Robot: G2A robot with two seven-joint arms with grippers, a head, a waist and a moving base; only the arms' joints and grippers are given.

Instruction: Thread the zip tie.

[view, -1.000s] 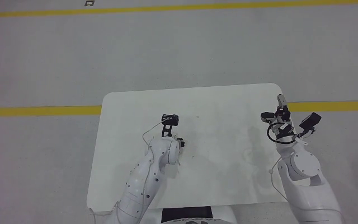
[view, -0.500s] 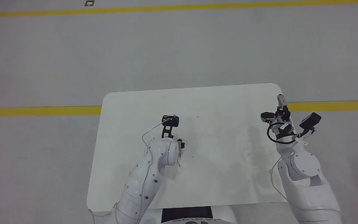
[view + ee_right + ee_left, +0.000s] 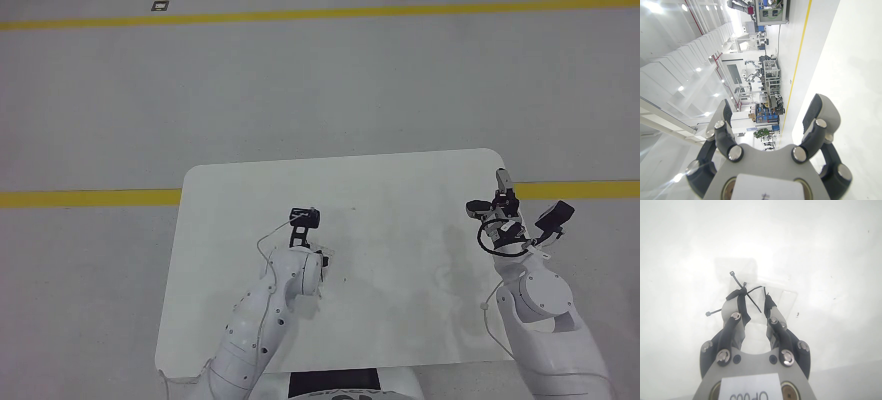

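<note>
- over the left-centre of the white table (image 3: pixel 420 300) i have my left gripper (image 3: pixel 303 220), pointing toward the far side, its arm coming in from the near edge.
- on the left wrist camera the left gripper (image 3: pixel 755 298) is released: its two fingers (image 3: pixel 741 303), tips wrapped in black tape, stand apart with nothing clamped between them.
- the zip ties (image 3: pixel 737 280) are thin and black, a small loose bunch lying on the table right at those tips.
- three of them cross at one spot against the tip of one finger; i cannot tell whether they touch it. their square heads point away from the crossing, apart from each other.
- one more short black piece sits just beside the other fingertip.
- under and beside the bunch lies a clear plastic sleeve (image 3: pixel 785 298), flat on the table.
- at the right edge of the table my right gripper (image 3: pixel 488 195) is held up off the surface, well apart from the zip ties and from the left gripper.
- on its own camera the right gripper (image 3: pixel 770 109) is spread wide and holds nothing.
- it looks along the table (image 3: pixel 857 66) edge to the pale floor with a yellow line (image 3: pixel 799 56), and racks of equipment far behind.
</note>
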